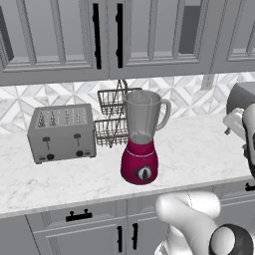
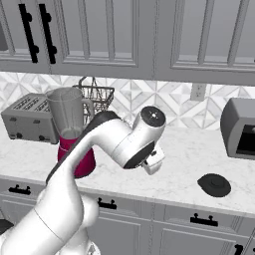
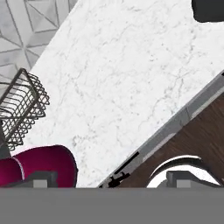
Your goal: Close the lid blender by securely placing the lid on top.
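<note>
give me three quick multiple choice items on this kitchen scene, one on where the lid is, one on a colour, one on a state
1. Where is the lid?
A. on the blender jar
B. flat on the counter near its front edge, right of the arm
C. on the toaster

2. What colour is the blender base?
A. magenta-red
B. green
C. white

3. How is the blender jar now?
A. capped
B. tipped over
C. upright with its top open

Answers:
1 B, the dark cap lies on the marble counter, far from the blender.
2 A, the rounded base is magenta-red with a black dial.
3 C, the clear jar stands upright and nothing covers its rim.
</note>
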Available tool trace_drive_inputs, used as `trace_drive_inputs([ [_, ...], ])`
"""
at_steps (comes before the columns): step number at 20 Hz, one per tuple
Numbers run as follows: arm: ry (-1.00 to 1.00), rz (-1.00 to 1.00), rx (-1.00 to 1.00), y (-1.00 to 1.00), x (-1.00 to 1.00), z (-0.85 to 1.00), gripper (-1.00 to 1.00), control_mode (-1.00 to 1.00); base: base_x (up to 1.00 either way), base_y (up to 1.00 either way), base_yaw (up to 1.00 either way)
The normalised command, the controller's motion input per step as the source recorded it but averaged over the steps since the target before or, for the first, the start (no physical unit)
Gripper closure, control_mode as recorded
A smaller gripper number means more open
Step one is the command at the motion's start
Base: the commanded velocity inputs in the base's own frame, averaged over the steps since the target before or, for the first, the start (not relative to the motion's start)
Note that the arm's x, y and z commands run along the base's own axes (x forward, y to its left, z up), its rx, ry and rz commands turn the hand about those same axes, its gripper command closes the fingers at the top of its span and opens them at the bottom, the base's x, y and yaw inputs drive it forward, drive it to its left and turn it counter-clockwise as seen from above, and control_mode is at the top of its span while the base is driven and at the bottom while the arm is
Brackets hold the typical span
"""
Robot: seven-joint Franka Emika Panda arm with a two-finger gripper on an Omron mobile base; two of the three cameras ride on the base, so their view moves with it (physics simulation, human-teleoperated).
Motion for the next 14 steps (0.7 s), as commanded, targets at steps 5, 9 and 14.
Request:
trace_drive_inputs([
  [5, 0.11, -0.19, 0.17, -1.00, 0.06, -0.49, -1.00, -1.00, 0.00, 0.00, 0.00],
  [9, 0.19, -0.05, 0.11, -0.96, 0.09, -0.31, -1.00, -1.00, 0.00, 0.00, 0.00],
  [14, 0.20, -0.07, 0.07, -0.92, 0.18, -0.21, -1.00, -1.00, 0.00, 0.00, 0.00],
])
